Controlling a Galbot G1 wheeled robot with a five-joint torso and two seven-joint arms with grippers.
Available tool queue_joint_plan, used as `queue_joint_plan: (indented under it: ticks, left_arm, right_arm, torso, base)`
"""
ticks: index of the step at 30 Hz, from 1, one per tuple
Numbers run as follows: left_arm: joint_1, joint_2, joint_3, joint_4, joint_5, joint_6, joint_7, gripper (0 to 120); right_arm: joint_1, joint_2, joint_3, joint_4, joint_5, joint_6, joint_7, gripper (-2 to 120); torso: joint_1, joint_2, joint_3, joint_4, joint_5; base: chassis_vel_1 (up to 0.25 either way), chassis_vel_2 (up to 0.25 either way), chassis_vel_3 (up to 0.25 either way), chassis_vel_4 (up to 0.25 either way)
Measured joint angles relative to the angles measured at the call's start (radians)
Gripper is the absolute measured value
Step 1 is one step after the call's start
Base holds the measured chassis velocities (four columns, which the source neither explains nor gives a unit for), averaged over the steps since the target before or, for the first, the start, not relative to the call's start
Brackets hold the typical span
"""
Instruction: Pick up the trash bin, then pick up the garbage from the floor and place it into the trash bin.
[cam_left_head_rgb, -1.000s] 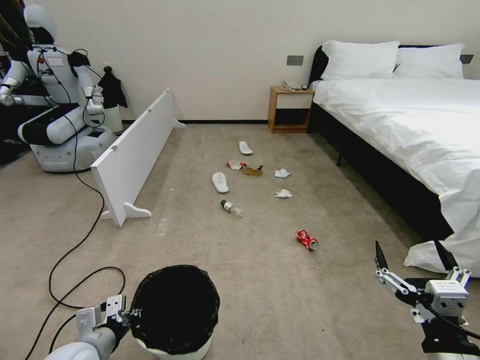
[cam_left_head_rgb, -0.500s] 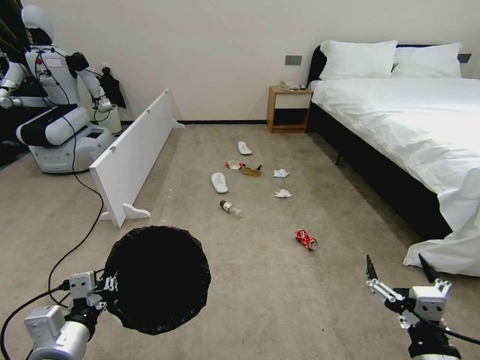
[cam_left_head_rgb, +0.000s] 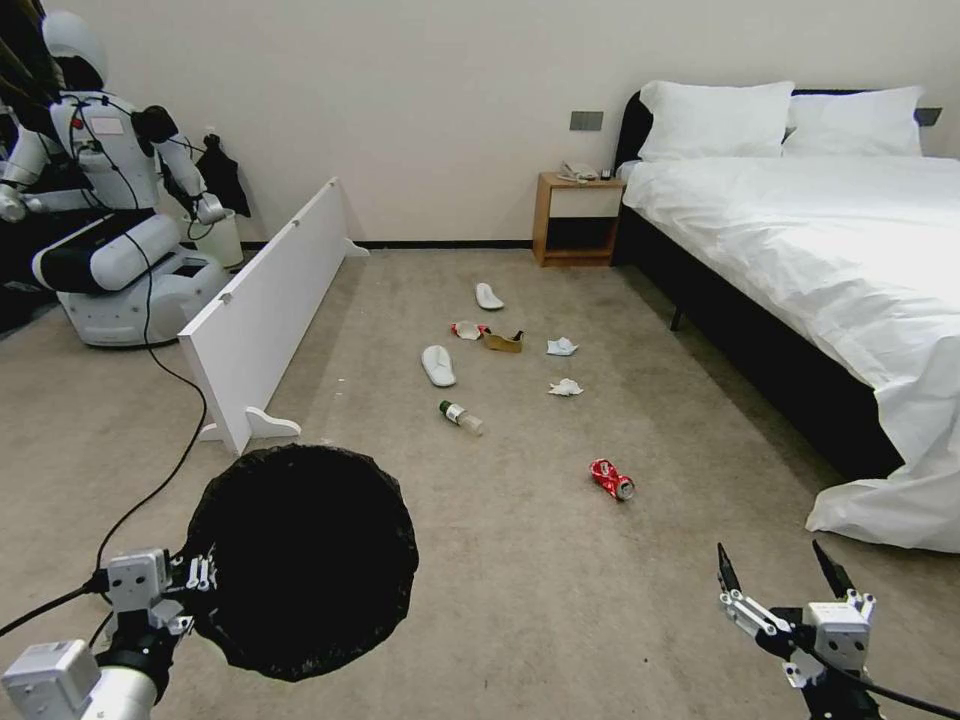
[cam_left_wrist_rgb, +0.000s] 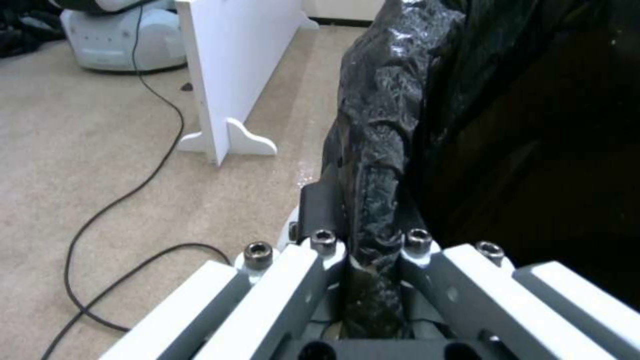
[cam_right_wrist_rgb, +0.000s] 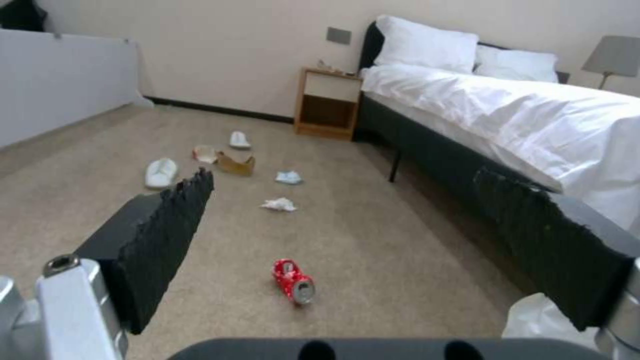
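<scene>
Left gripper (cam_left_wrist_rgb: 373, 250): its fingers are pinching the black-bagged rim of the trash bin (cam_left_head_rgb: 305, 560), holding it tilted off the carpet, its mouth facing the camera.
Right gripper (cam_left_head_rgb: 778, 572): it is hovering with its jaws spread wide and nothing between them, well to the right of the bin.
Crushed red can (cam_left_head_rgb: 612, 479): it is lying on the carpet beyond the bin, to its right.
Green-capped bottle (cam_left_head_rgb: 461, 416): it is lying farther out, beyond the bin.
Slippers, tissues, paper scrap: these are lying scattered past the bottle.

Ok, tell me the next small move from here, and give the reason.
Probably roll toward the crushed red can. The left gripper already has its jaws clamped on the trash bin rim, bin lifted, and the right gripper is open and empty, with the can lying nearest ahead of it.
</scene>
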Motion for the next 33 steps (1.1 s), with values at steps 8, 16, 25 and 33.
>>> queue_joint_plan:
  ticks: [8,16,25,33]
  left_arm:
    - [0.004,-0.013,0.012,-0.002,0.012,-0.008,0.008,2]
    - [-0.01,-0.011,0.02,-0.001,0.014,-0.008,0.008,2]
    - [-0.02,-0.009,0.025,0.003,0.011,-0.002,0.005,2]
    - [-0.027,-0.008,0.024,0.004,0.006,0.0,0.003,2]
  right_arm:
    - [0.013,0.007,-0.006,-0.012,-0.003,0.01,-0.01,100]
    - [0.016,0.007,-0.001,-0.012,-0.003,0.01,-0.014,100]
    - [0.018,0.007,0.006,-0.01,0.002,0.011,-0.026,100]
    - [0.02,0.006,0.01,-0.009,0.003,0.013,-0.031,100]
  torso:
    - [0.0,0.0,0.0,-0.0001,-0.0001]
    - [0.0,0.0,0.0,-0.0001,0.0001]
    - [0.0,0.0,0.0,-0.0002,-0.0001]
    - [0.0,0.0,0.0,-0.0001,0.0]
  base:
    - [0.0,0.0,0.0,0.0]
    - [-0.051,0.031,0.047,-0.039]
    - [-0.078,0.079,0.074,-0.088]
    - [-0.067,0.074,0.064,-0.06]
